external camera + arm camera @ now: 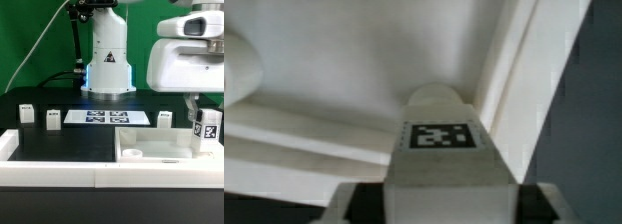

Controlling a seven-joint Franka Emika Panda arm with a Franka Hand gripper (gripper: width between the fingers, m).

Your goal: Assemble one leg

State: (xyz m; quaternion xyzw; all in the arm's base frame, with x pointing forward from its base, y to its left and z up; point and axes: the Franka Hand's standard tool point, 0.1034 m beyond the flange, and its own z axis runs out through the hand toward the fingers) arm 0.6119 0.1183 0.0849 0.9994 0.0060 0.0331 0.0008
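My gripper (204, 118) is at the exterior view's right, shut on a leg (209, 131), a small white oblong block with a black-and-white tag. It holds the leg upright over the right corner of the large white rimmed piece (150, 153). In the wrist view the leg (441, 140) runs out from between the dark finger pads (370, 202) of the gripper (441, 205), tag facing the camera. Its tip is close to the rimmed piece's inner corner (518, 70). I cannot tell whether it touches.
Three more legs stand on the black table: two (27, 116) (52, 119) at the exterior view's left, one (165, 119) near the gripper. The marker board (103, 117) lies in front of the robot base (108, 70). A white wall (50, 172) borders the front.
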